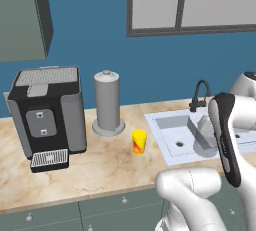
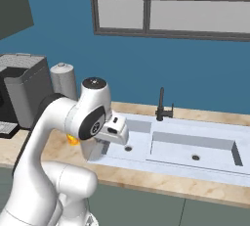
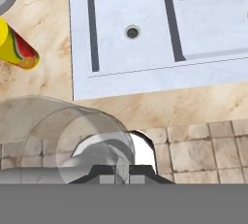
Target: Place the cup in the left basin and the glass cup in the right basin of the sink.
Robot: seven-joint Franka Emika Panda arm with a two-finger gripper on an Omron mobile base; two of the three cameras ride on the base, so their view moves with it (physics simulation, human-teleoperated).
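Note:
The glass cup (image 3: 72, 140) is a see-through grey tumbler close under the hand camera, and my gripper (image 3: 116, 172) is shut on it. From the left base the glass cup (image 1: 204, 137) hangs tilted in front of the left basin (image 1: 175, 134), partly behind my forearm. The yellow cup (image 1: 139, 141) with red splashes stands upright on the counter, left of the sink (image 1: 155, 120). In the hand view the cup (image 3: 17, 48) lies at the left edge, the left basin (image 3: 128, 48) with its drain ahead, and the right basin (image 3: 213, 22) beyond. My gripper (image 2: 101, 147) is high in front of the sink.
A tall grey cylinder (image 1: 107, 102) on a round base and a black coffee machine (image 1: 47, 112) stand left of the cup. The black faucet (image 1: 200, 95) rises behind the sink. Floor tiles (image 3: 203, 155) show past the counter's front edge.

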